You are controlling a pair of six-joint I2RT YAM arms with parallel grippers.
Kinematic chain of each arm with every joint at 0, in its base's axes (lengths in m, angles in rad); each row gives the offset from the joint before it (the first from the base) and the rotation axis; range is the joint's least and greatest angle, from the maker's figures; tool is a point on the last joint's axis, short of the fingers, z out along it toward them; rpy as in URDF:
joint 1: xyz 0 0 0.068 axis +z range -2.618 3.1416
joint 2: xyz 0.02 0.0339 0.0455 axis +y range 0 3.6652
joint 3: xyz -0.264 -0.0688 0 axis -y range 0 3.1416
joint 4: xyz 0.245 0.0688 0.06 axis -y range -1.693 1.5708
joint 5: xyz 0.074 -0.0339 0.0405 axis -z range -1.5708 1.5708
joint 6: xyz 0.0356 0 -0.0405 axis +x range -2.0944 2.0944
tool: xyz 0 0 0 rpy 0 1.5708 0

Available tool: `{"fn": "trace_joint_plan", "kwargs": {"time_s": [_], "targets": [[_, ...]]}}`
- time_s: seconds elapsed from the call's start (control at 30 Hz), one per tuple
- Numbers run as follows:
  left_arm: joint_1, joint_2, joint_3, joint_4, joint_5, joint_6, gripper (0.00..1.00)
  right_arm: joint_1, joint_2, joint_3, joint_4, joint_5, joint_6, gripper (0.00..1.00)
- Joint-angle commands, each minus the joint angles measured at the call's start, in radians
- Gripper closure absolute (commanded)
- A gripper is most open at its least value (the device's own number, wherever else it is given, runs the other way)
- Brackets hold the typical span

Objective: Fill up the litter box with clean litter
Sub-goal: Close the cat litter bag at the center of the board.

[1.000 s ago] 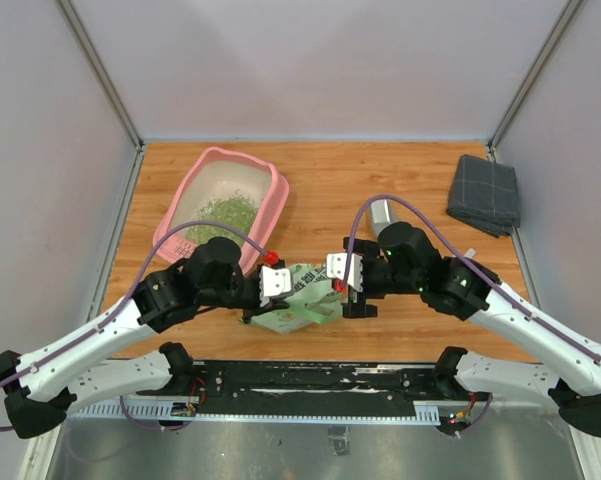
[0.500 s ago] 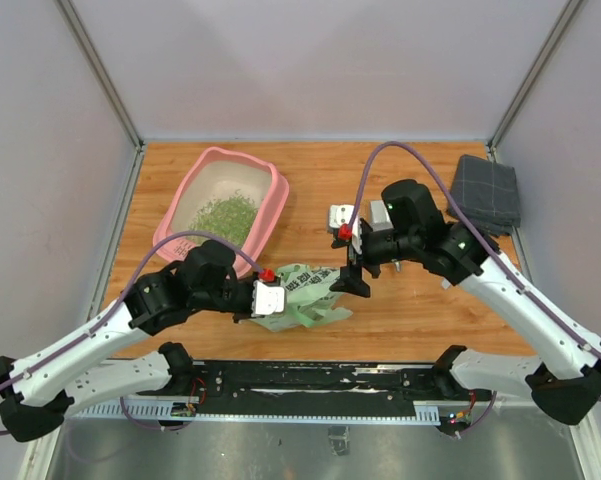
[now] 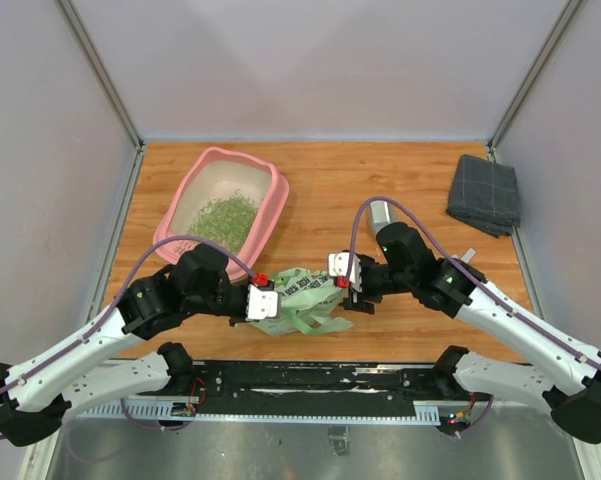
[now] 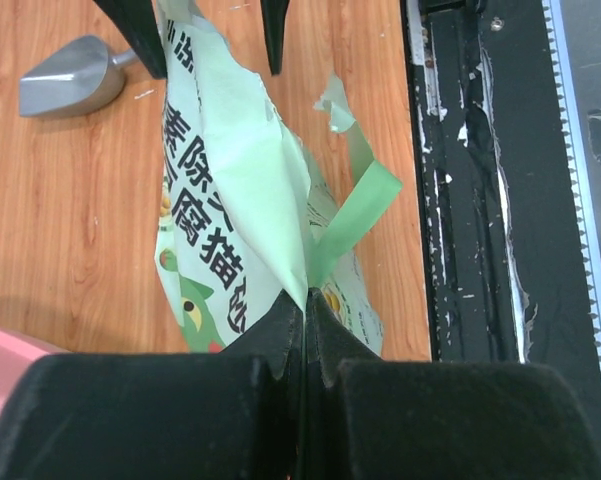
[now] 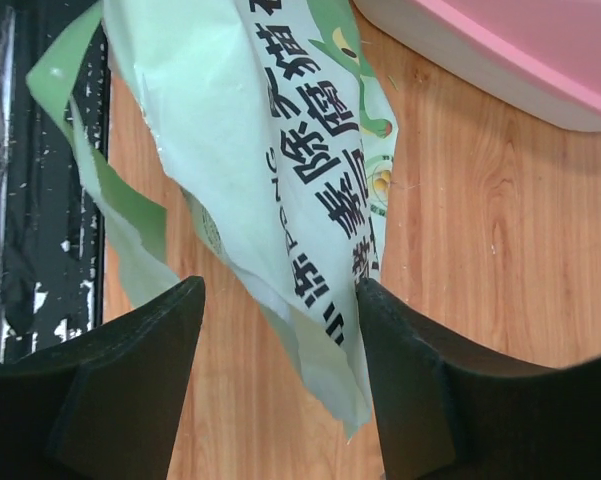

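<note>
Litter box (image 3: 272, 205) far-left | left tool (image 4: 303, 305) pinching bag (image 4: 240, 170) | right tool (image 5: 280, 290) straddling bag

The right gripper (image 5: 280, 290) has come down a little. It is low again at the right end of the light green litter bag (image 3: 305, 292), with its jaws narrower than before and one finger on each side of the bag's edge. The left gripper (image 4: 305, 300), pinching the bag's other end, has drawn slightly left and nearer.

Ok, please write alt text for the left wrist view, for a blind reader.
The left fingers pinch shut on a light green printed bag above the wooden table. At its far end the right fingers stand open on either side, and a grey metal scoop lies nearby.
</note>
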Motion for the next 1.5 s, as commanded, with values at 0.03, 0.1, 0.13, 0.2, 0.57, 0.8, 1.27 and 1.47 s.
{"fn": "trace_joint_plan", "kwargs": {"time_s": [0.03,0.1,0.13,0.2,0.57,0.8,1.27,1.47], "targets": [[0.003,-0.032,0.035,0.214,0.096,0.011,1.00,0.067,-0.008,-0.057,0.177,0.178,-0.022,0.33],[0.003,-0.031,0.032,0.218,0.094,0.009,1.00,0.076,-0.014,-0.067,0.222,0.203,-0.021,0.40],[0.003,-0.031,0.030,0.221,0.092,0.006,1.00,0.085,-0.020,-0.067,0.243,0.220,-0.021,0.60],[0.004,-0.032,0.027,0.231,0.078,-0.007,1.00,0.102,-0.037,-0.071,0.268,0.283,-0.018,0.95],[0.003,-0.120,0.001,0.400,-0.256,-0.744,0.32,0.343,-0.156,-0.275,0.646,0.724,-0.235,0.99],[0.003,-0.035,0.026,0.337,-0.363,-1.065,0.33,0.407,-0.172,-0.382,0.873,0.826,-0.341,0.99],[0.004,0.136,-0.062,0.334,-0.324,-1.137,0.34,0.447,-0.136,-0.415,0.996,0.973,-0.371,0.99],[0.003,0.106,-0.185,0.372,-0.320,-1.116,0.41,0.425,-0.123,-0.388,0.931,0.994,-0.265,0.99]]}}
